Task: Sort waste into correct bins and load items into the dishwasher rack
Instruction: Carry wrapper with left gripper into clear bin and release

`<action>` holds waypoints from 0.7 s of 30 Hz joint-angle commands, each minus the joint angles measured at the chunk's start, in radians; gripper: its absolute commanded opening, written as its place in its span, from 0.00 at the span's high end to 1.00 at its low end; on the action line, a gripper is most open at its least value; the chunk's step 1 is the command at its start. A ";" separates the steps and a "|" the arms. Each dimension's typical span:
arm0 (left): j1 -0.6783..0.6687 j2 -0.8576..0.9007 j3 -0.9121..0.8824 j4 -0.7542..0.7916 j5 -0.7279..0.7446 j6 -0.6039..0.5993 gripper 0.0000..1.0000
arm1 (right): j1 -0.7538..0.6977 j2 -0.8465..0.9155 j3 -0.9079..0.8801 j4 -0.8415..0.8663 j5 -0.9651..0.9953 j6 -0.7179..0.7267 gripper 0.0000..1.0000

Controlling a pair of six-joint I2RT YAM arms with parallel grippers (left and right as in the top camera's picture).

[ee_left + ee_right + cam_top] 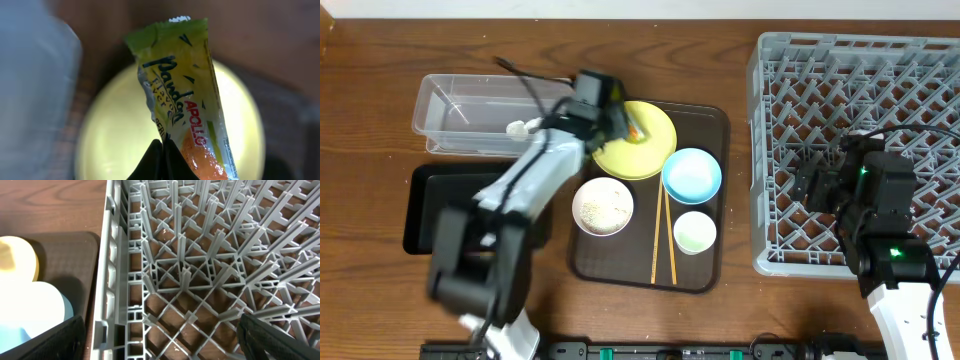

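My left claw gripped the snack wrapper tight above the yellow plate, mid waste-sorting, and I judged it next needed carrying over the clear tub.

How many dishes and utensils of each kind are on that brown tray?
Plates: 1, the yellow plate
Bowls: 2, the light blue bowl and white bowl
Cups: 1, the pale cup
Chopsticks: 2
Total: 6
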 commanded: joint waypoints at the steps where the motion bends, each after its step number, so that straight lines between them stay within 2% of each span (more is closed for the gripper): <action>1: 0.038 -0.133 0.008 -0.022 -0.006 0.123 0.94 | 0.009 0.001 0.019 -0.001 -0.003 -0.005 0.05; 7: 0.144 -0.249 0.008 -0.084 -0.081 0.149 0.94 | 0.009 0.001 0.019 0.000 -0.003 -0.005 0.05; 14: 0.290 -0.222 0.006 -0.115 -0.095 0.149 0.92 | 0.009 0.001 0.019 0.000 -0.003 -0.005 0.05; 15: 0.303 -0.214 0.006 -0.116 -0.095 0.149 0.88 | 0.009 0.001 0.019 0.000 -0.003 -0.004 0.05; 16: 0.312 -0.209 0.006 -0.119 -0.091 0.149 0.76 | 0.009 0.001 0.019 -0.001 -0.004 -0.004 0.05; 17: 0.316 -0.207 0.006 -0.121 -0.090 0.149 0.71 | 0.009 0.001 0.019 -0.001 -0.004 -0.004 0.05; 21: 0.315 -0.207 0.006 -0.123 -0.091 0.149 0.58 | 0.009 0.001 0.019 -0.002 -0.003 -0.004 0.04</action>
